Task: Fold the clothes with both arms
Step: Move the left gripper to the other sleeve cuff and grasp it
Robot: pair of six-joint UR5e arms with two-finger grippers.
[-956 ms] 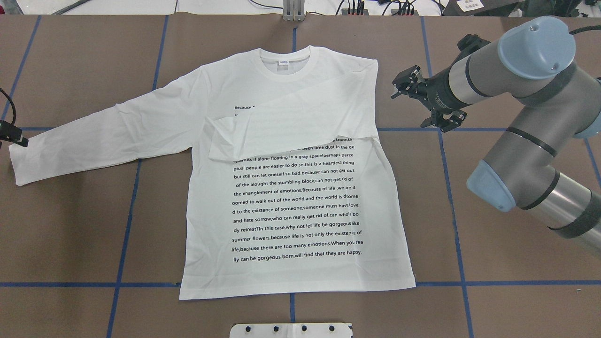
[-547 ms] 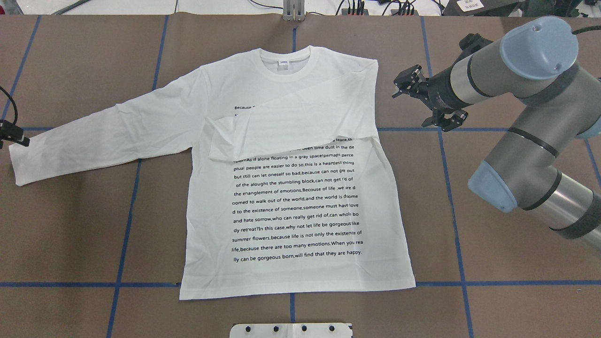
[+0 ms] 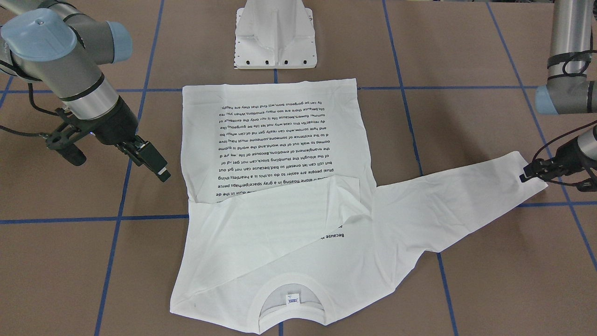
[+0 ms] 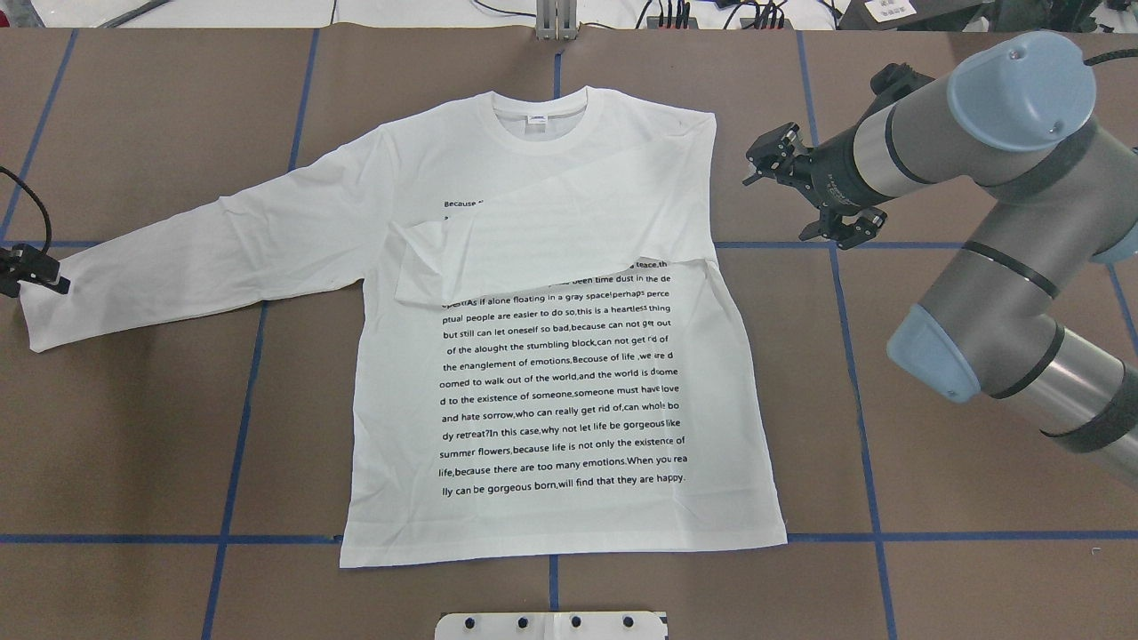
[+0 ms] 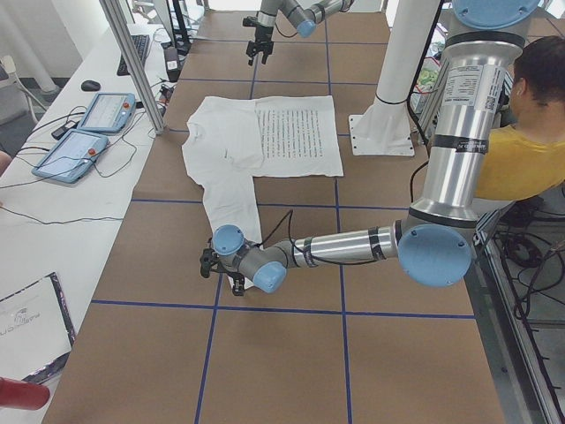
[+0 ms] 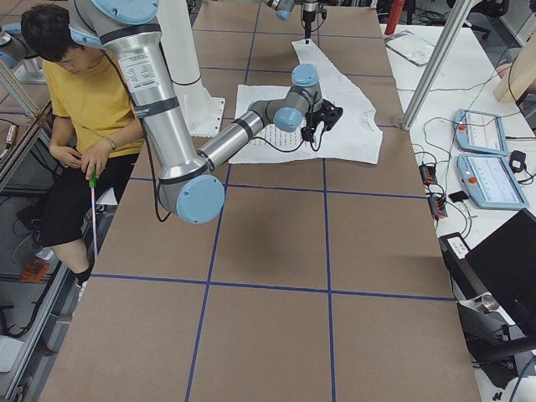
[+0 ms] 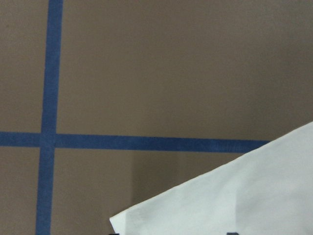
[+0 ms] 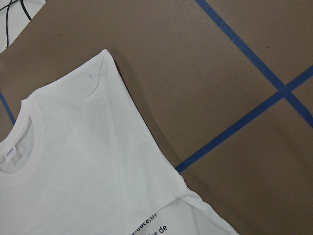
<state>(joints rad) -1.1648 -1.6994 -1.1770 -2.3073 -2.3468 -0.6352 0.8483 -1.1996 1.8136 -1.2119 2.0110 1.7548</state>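
The white long-sleeved T-shirt (image 4: 551, 391) lies flat, print up, collar at the far side; it also shows in the front view (image 3: 270, 144). One sleeve is folded across the chest (image 4: 569, 231). The other sleeve (image 4: 204, 258) lies stretched out to the left. My left gripper (image 4: 40, 277) is low at this sleeve's cuff (image 7: 244, 196), fingers apart; it also shows in the front view (image 3: 529, 176). My right gripper (image 4: 782, 203) is open and empty, above the bare table just right of the shirt's shoulder (image 8: 105, 58); it also shows in the front view (image 3: 119, 163).
The white pedestal base (image 3: 275, 37) stands at the near side behind the shirt's hem. Blue tape lines (image 4: 845, 356) cross the brown table. An operator in yellow (image 6: 84, 100) sits beside the robot. Tablets (image 5: 88, 132) lie on a side table.
My left gripper has moved a little toward the near side along the cuff. The right gripper has hardly moved. The shirt lies as before.
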